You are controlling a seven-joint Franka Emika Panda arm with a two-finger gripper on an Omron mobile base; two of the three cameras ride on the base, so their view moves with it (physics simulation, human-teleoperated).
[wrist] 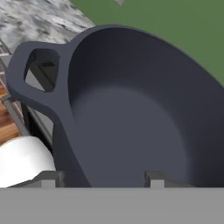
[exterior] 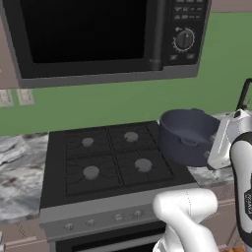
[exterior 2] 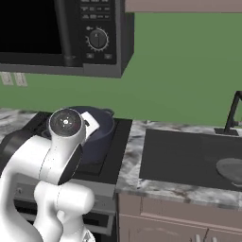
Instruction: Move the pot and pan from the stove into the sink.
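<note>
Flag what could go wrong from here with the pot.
The pot hangs tilted in the air past the stove edge, pinched by its rim in the pincer; it could swing or slip. Once in the sink, it may bump the pan or the faucet.

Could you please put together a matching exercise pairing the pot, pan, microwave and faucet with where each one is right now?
Things:
1. pot
2. pan
3. microwave
4. faucet

Places:
A. lying in the sink
B. mounted above the stove
C. standing at the sink's far edge
D. tilted, at the stove's right edge

Pairs: 1-D, 2-A, 3-B, 4-C
</note>
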